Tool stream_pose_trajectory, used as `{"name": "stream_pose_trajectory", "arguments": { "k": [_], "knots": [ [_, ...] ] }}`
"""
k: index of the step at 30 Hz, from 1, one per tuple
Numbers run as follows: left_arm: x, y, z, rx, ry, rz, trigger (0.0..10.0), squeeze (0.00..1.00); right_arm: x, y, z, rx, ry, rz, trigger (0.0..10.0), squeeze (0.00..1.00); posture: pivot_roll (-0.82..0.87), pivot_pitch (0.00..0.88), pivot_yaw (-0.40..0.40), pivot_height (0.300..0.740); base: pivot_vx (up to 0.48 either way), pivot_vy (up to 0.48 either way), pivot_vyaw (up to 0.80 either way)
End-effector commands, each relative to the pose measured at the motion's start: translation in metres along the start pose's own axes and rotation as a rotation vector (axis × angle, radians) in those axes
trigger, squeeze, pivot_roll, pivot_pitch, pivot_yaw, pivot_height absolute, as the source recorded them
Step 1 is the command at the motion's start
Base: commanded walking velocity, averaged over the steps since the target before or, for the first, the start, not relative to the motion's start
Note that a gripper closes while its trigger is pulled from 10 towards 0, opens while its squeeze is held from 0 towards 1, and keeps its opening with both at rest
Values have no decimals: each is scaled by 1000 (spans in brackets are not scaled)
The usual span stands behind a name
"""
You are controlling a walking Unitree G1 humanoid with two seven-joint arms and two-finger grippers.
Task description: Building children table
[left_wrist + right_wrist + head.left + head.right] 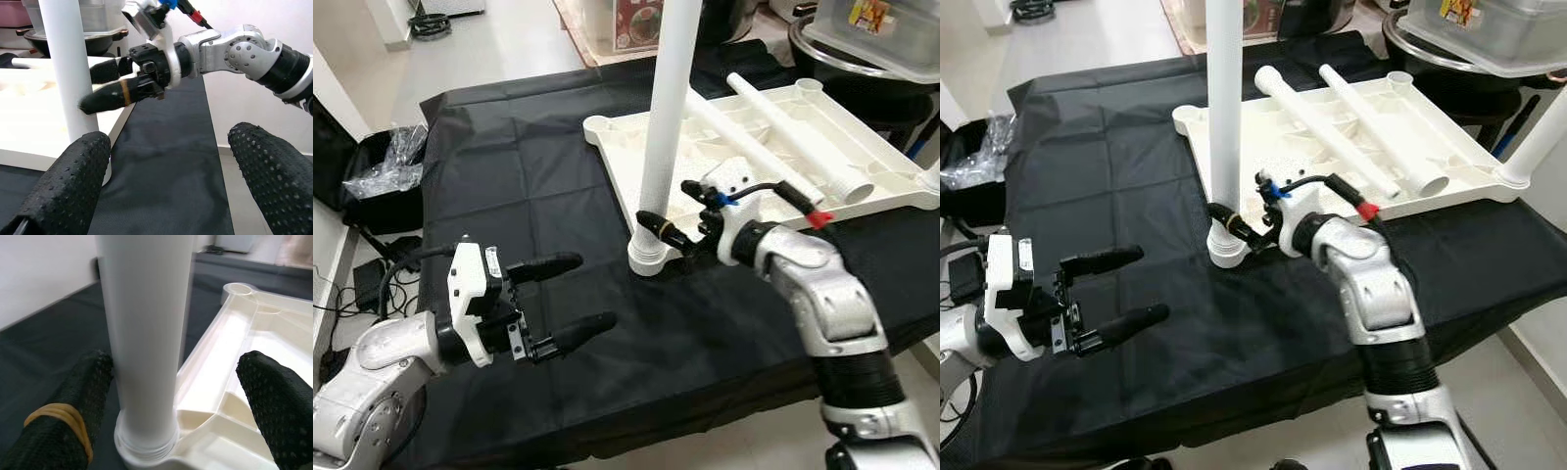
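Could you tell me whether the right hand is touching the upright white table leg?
Touching. In the right wrist view, one finger of the right hand rests against the upright leg; the other finger stands apart from it.

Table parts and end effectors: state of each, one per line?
Tabletop: upside down on the black cloth.
Upright leg: standing in the near corner socket.
Loose legs: two, lying across the tabletop.
Right end effector: open around the upright leg's base, one finger touching it.
Left end effector: open, empty, over the cloth.
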State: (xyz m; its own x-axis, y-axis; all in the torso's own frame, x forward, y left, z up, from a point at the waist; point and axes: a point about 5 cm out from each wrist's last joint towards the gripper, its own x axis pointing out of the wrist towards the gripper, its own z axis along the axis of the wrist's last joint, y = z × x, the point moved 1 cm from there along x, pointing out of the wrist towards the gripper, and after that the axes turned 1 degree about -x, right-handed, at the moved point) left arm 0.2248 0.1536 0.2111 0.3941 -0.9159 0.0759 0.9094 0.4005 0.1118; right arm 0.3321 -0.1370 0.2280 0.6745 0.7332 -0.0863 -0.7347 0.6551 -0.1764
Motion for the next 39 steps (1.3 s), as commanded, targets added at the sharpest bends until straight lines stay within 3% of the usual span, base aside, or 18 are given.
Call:
{"name": "stream_pose_trajectory", "arguments": {
  "k": [1,5,6,10,14,20,22,26,33,36,37,39],
  "knots": [
    [-1,-4,0,-9,2,-7,10000,0,-1,4,-1,27,-35,152,10000,1000,-19,188,2,740,0,0,0],
    [-1,-6,0,-13,4,-8,10000,0,-3,0,-7,45,-24,221,10000,973,-16,190,1,740,0,0,0],
    [-3,-8,1,-16,9,-5,10000,0,-1,-4,-3,55,-39,269,10000,0,3,206,0,740,0,0,0],
    [-4,-9,2,-18,14,-3,10000,0,3,-12,2,42,-48,269,10000,0,9,212,-1,740,0,0,0],
    [-11,-17,7,-19,25,5,10000,0,12,-37,23,-32,-66,233,10000,0,36,242,-10,740,0,0,0],
    [-13,-21,10,-22,29,9,10000,0,17,-40,30,-50,-72,258,10000,0,53,266,-11,740,0,0,0],
    [-15,-23,13,-19,32,12,10000,0,22,-38,33,-72,-71,301,0,0,61,281,-15,740,0,0,0],
    [-15,-23,15,-14,35,17,10000,0,25,-38,34,-87,-72,326,0,0,57,283,-17,740,0,0,0],
    [-12,-23,17,-11,28,25,10000,0,28,-49,36,-160,-88,188,0,0,44,270,-29,740,0,0,0],
    [-12,-22,15,-14,23,27,10000,0,38,-34,33,-145,-113,-8,0,0,19,250,-34,740,0,0,0],
    [-12,-22,15,-14,23,27,10000,0,38,-34,33,-145,-113,-8,0,0,19,250,-34,740,0,0,0],
    [-11,-21,13,-15,18,29,10000,0,44,-14,24,-124,-111,-157,0,0,9,240,-33,740,0,0,0]
  ]
}}
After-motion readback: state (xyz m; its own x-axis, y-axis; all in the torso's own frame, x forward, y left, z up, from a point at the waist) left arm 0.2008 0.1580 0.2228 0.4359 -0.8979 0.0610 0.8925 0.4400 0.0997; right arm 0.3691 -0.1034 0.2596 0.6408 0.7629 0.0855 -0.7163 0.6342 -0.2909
